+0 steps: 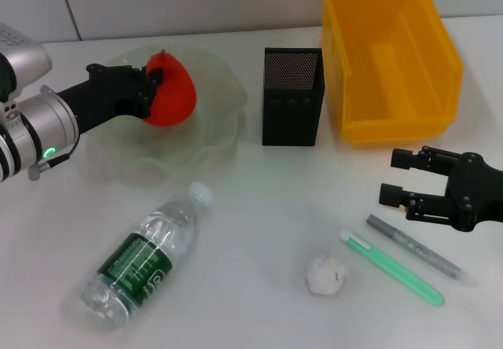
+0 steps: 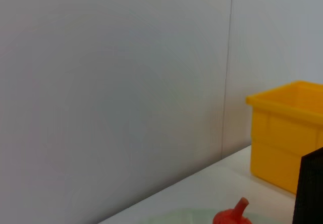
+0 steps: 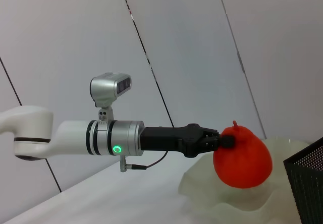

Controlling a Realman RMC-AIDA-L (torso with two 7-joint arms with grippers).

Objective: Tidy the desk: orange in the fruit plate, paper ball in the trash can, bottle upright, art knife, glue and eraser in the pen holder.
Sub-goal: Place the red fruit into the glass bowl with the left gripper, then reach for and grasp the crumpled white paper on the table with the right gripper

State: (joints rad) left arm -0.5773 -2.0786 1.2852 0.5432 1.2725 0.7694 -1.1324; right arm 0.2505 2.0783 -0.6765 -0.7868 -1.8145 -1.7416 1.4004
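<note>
The ribbed red-orange toy orange (image 1: 171, 91) is pinched by the left gripper (image 1: 151, 90) above the translucent pale-green scalloped fruit plate (image 1: 212, 133); the right gripper (image 1: 393, 178) is held spread near the table.

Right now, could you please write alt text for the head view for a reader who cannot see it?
The left gripper holds the orange over the fruit plate. The bottle lies on its side in front; the pen holder and trash can stand behind. The right gripper, fingers open, hovers above the paper ball and two pens.
</note>
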